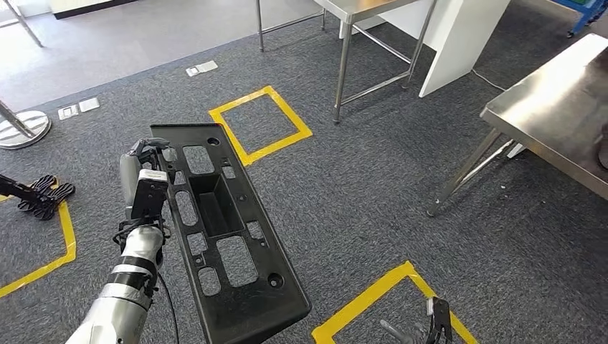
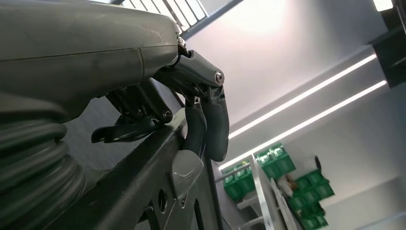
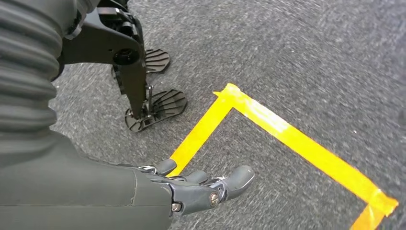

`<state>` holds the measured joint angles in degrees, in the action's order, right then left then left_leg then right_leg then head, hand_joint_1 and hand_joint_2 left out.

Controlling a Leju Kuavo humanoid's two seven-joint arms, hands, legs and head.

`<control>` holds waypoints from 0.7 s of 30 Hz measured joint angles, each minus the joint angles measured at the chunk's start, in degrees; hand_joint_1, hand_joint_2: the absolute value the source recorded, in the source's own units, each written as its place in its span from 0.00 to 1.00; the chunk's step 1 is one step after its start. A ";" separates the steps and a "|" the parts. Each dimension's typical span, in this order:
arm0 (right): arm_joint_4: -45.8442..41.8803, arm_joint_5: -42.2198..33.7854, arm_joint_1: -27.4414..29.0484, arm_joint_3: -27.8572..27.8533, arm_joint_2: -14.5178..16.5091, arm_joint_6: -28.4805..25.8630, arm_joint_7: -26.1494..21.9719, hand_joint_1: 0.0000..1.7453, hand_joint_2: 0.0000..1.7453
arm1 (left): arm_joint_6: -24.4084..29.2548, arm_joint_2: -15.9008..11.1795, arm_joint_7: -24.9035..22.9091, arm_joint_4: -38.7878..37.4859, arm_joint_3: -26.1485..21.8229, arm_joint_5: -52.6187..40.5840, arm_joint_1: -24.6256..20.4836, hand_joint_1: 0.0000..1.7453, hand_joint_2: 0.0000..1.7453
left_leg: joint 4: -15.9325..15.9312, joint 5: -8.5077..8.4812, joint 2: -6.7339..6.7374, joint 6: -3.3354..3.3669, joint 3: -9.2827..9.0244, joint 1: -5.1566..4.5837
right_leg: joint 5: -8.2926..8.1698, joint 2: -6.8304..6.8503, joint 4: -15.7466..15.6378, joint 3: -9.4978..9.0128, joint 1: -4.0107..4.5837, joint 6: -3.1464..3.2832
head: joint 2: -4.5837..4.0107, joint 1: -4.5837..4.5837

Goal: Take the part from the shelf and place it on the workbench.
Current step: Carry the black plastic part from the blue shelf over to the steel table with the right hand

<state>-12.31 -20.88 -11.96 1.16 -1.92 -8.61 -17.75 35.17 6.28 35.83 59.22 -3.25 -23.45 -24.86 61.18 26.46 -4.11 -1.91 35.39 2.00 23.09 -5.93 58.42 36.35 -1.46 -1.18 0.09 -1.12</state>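
Part (image 1: pixel 222 229), a long black plastic panel, runs lengthwise away from the robot, gripped at its far-left edge by left hand (image 1: pixel 147 179); right hand (image 3: pixel 201 187) hangs empty, fingers loosely extended.

Black part (image 1: pixel 222 229), grey speckled carpet (image 1: pixel 373 179) with yellow tape squares (image 1: pixel 262 123), silvery workbench (image 1: pixel 566 107)

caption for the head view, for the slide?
Left hand grips the long black plastic part by one edge above grey carpet, steel workbench off to the right.

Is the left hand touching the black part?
Touching. In the left wrist view the fingers of the left hand curl over the edge of the black part.
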 joint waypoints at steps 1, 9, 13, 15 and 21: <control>-0.01 0.01 -0.02 -0.09 -0.05 0.00 -0.04 0.00 1.00 | 0.00 -0.02 0.01 -0.06 0.02 0.00 0.01 1.00 1.00 | -0.97 0.06 -0.95 0.00 -0.47 0.04 | -0.11 -0.60 0.07 0.42 -0.06 -0.50 | 0.00 0.00; -0.04 0.03 0.09 -0.39 0.15 0.00 -0.10 0.00 1.00 | -0.02 -0.04 0.11 -0.19 0.56 0.00 -0.43 1.00 1.00 | -1.89 -0.59 3.88 3.01 -0.59 -1.06 | 4.42 5.16 13.12 8.73 0.23 -1.33 | 0.00 0.60; -0.04 0.01 0.20 -0.54 0.20 0.00 -0.10 0.00 1.00 | -0.20 -0.05 0.10 -0.27 0.66 0.00 -0.50 1.00 1.00 | -1.89 -0.47 6.71 3.14 -0.60 -1.42 | 2.47 6.33 9.14 6.17 0.50 -1.98 | 0.01 0.61; -0.04 0.01 -0.03 -0.66 0.17 0.00 -0.11 0.00 1.00 | -0.26 -0.07 0.10 -0.27 0.72 0.00 -0.67 1.00 1.00 | -1.88 -0.30 7.89 2.90 -0.68 -1.69 | 0.63 8.61 2.00 1.99 1.12 -1.77 | 0.00 0.58; -0.09 0.01 0.01 -0.73 0.14 0.00 -0.15 0.00 1.00 | -0.27 -0.13 0.11 -0.25 0.89 0.00 -0.96 1.00 1.00 | -0.07 1.62 8.31 1.31 -0.32 -1.66 | -0.53 6.67 -1.15 -0.02 0.72 0.18 | -0.01 0.22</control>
<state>-12.40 -20.87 -11.95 0.44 -1.78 -8.61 -17.90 34.90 6.15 35.94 58.96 -2.36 -23.45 -25.81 61.11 28.08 4.20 -0.60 35.08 0.35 22.56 0.74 57.27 36.33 -0.74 -1.01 0.09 -0.90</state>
